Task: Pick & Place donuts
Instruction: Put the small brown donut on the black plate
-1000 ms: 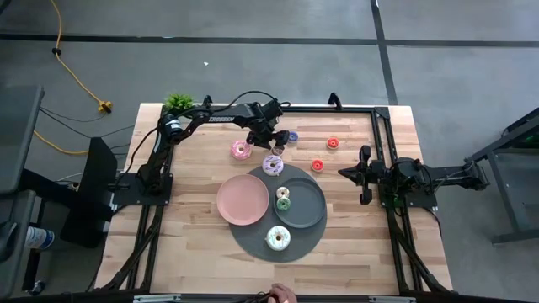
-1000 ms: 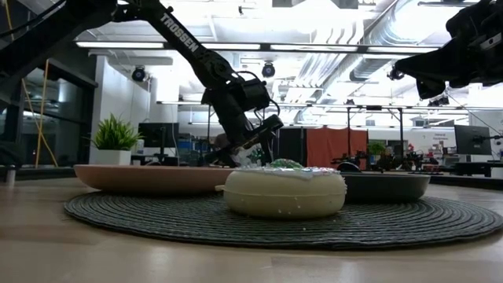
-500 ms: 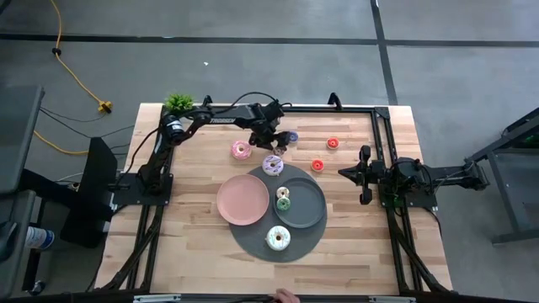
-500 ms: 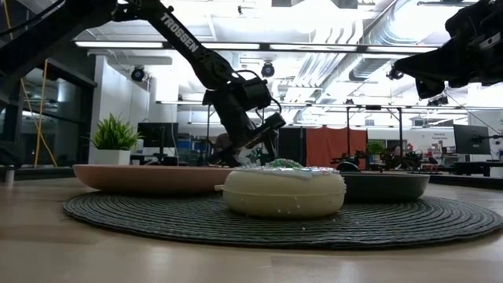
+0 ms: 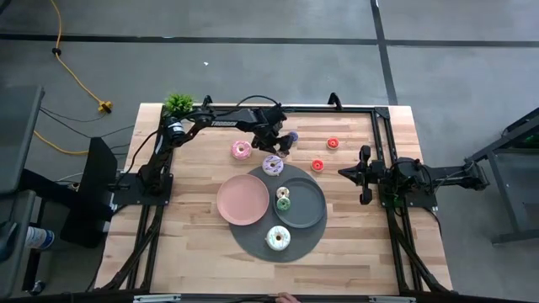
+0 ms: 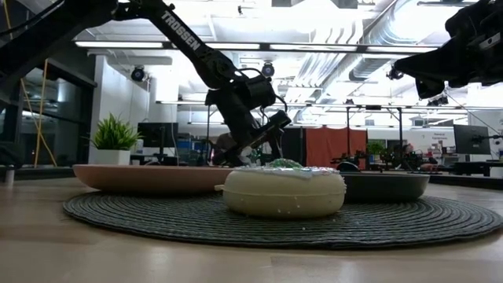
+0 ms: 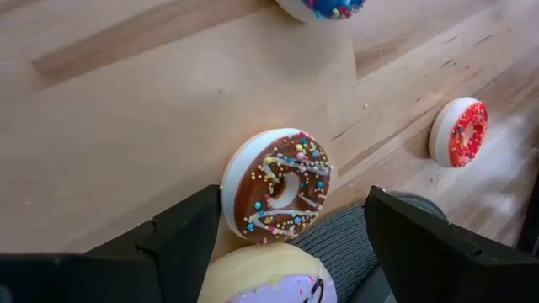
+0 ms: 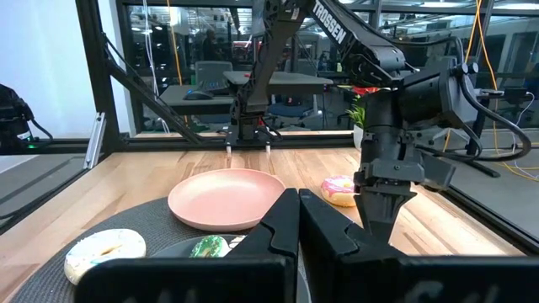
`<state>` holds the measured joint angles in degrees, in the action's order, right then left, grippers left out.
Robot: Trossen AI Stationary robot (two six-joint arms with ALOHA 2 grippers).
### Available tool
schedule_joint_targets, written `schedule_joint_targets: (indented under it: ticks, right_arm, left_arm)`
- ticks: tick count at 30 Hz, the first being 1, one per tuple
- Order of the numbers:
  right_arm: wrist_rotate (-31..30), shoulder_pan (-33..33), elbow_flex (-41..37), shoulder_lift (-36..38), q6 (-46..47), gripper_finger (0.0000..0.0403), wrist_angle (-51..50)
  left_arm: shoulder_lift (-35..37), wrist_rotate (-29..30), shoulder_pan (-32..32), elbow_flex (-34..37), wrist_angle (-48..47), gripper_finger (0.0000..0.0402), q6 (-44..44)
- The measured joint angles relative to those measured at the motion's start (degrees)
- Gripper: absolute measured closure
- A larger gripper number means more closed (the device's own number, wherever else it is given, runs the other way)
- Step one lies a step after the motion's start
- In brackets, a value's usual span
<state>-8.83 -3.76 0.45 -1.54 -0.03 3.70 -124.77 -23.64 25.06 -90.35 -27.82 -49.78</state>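
In the left wrist view a small brown-iced donut with sprinkles (image 7: 278,185) lies flat on the bare wood, close to the dark mat's edge (image 7: 337,244). My left gripper (image 7: 293,202) hangs open above it, slanting down, one finger on either side and clear of it. It is at the table's far middle (image 5: 278,143). A large purple-iced donut (image 7: 261,282) lies just nearer, a blue one (image 5: 292,136) beyond and two small red ones (image 5: 333,143) (image 5: 317,165) to the right. My right gripper (image 5: 364,175) waits shut at the right edge.
A pink-iced donut (image 5: 241,150) lies left of the gripper. The round dark mat (image 5: 253,240) carries a pink plate (image 5: 242,199), a grey plate (image 5: 307,210) with two tiny donuts (image 5: 283,198), and a large white donut (image 5: 278,238). A small plant (image 5: 178,103) stands at the far left corner.
My left gripper has shifted a little toward the table's right edge, over the brown donut. It stays open. The donuts have not moved.
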Motion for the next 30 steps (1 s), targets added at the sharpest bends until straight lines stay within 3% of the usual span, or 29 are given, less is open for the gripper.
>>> schedule_joint_targets:
  ticks: [4, 16, 30]
  right_arm:
    - [-0.01, 0.00, 0.02, 0.00, 0.00, 0.0402, -0.01]
    - [0.00, 0.00, 0.02, 0.00, 0.00, 0.0402, 0.00]
    - [0.01, 0.00, 0.00, 0.00, 0.00, 0.0402, 0.00]
  left_arm:
    - [-0.02, -0.04, 0.00, 0.00, -0.06, 0.0129, 0.10]
    - [-0.17, 0.44, -0.07, 0.11, 0.31, 0.0232, 0.57]
    - [-0.20, 1.56, -0.09, 0.13, 1.45, 0.0276, 0.63]
